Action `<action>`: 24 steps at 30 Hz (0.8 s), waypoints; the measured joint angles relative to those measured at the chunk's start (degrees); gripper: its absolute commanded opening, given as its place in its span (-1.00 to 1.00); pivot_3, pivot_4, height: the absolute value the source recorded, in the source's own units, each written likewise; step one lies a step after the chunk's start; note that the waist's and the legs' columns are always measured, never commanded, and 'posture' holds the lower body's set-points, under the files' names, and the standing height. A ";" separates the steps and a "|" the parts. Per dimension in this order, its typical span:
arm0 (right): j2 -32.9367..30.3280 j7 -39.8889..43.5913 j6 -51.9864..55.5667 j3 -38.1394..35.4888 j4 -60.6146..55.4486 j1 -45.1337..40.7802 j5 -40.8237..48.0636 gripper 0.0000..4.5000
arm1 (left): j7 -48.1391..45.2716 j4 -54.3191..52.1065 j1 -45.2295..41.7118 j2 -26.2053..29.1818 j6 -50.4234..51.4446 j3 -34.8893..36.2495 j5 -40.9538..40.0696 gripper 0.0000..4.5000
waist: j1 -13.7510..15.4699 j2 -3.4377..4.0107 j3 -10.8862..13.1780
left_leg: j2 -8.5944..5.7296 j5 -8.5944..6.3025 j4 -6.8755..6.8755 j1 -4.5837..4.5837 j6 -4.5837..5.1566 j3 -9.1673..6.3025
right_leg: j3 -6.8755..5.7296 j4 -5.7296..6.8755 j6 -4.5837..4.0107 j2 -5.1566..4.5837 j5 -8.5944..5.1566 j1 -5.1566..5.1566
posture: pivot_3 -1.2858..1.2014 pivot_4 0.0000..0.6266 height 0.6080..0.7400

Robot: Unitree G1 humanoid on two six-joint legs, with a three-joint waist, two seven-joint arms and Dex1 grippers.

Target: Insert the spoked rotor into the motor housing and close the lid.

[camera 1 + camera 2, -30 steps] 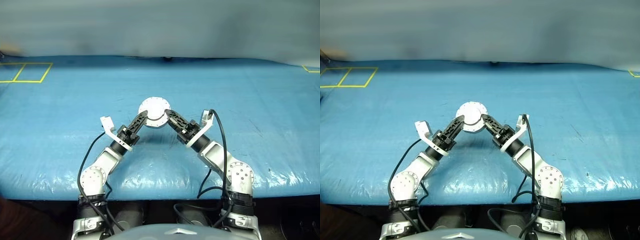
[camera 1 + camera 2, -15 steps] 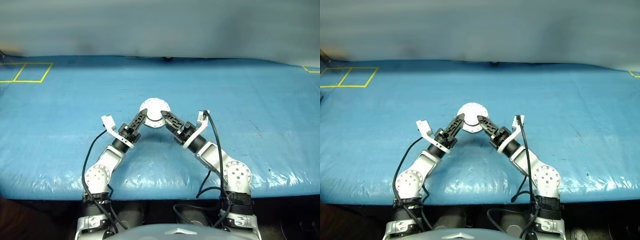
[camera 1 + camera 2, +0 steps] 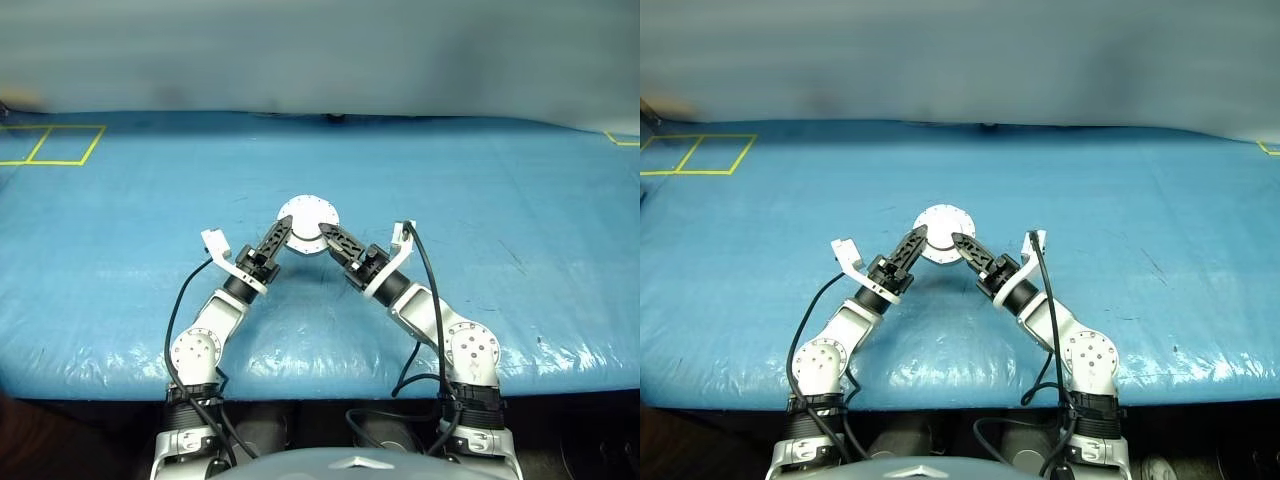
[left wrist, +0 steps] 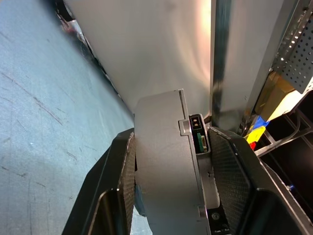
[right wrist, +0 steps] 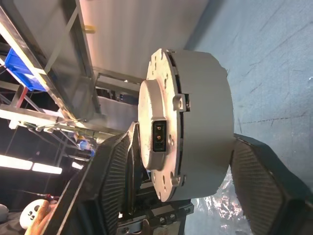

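Observation:
The motor housing (image 3: 307, 218) hangs above the blue table between my two grippers, its flanged silver face with small holes turned up toward the head views. The lid (image 5: 208, 98), a plain grey drum, sits folded shut against it with a thin seam between them. A small black connector (image 5: 160, 136) sits on the housing's rim. My left gripper (image 3: 283, 228) is shut on the closed motor from the left, one finger (image 4: 115, 181) on each flat side. From the right, my right gripper (image 3: 327, 235) is closing around it but not yet clamping it. The spoked rotor is hidden.
The blue plastic-covered table (image 3: 500, 200) stretches wide on all sides of the grippers. Yellow tape squares (image 3: 50, 145) mark its far left corner. A grey wall (image 3: 320, 50) runs along the back edge. Black cables (image 3: 430, 290) loop off both forearms.
The right gripper's fingers have spread and are now closing again lower on the motor's right edge. The motor now sits slightly farther off and more face-on. The left gripper kept its hold.

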 measured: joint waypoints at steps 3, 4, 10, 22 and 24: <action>0.04 1.25 -0.06 -0.22 0.04 0.02 0.53 -0.16 | -0.09 0.07 0.26 0.04 0.00 0.18 -1.06 -0.05 | -0.07 0.00 0.00 | 0.01 0.00 -0.01 0.00 0.00 0.01 | 0.01 0.00 0.00 0.01 0.00 -0.01 | 0.03 -0.52 1.00; 0.05 1.39 -0.05 -0.23 0.04 0.03 0.55 -0.16 | -0.16 0.07 0.28 0.09 -0.02 0.18 -1.15 -0.05 | -0.04 0.00 0.00 | 0.01 0.00 -0.01 0.01 0.00 0.01 | 0.01 0.01 0.00 0.01 0.00 -0.01 | 0.03 -0.52 1.00; 0.05 1.44 -0.01 -0.24 0.06 0.09 0.80 -0.16 | -0.33 0.07 0.37 0.28 -0.09 0.15 -1.26 -0.05 | -0.04 0.00 0.00 | 0.00 0.00 0.01 0.00 0.00 0.02 | 0.02 0.01 0.01 0.01 0.01 0.00 | 0.03 -0.52 1.00; 0.31 1.49 0.02 -0.64 0.06 0.14 2.94 -0.19 | -0.92 0.07 0.42 0.06 -0.06 0.22 -2.81 -0.05 | -0.04 0.00 0.00 | 0.00 0.00 0.02 0.00 0.00 0.02 | 0.02 0.01 0.01 0.01 0.01 0.00 | 0.03 -0.52 1.00; 0.34 1.49 0.02 -0.65 0.06 0.14 3.25 -0.20 | -0.94 0.07 0.57 0.06 -0.02 0.23 -3.39 -0.05 | -0.05 0.00 0.00 | 0.00 0.00 0.02 0.01 0.00 0.02 | 0.02 0.01 0.01 0.00 0.01 0.00 | 0.03 -0.52 1.00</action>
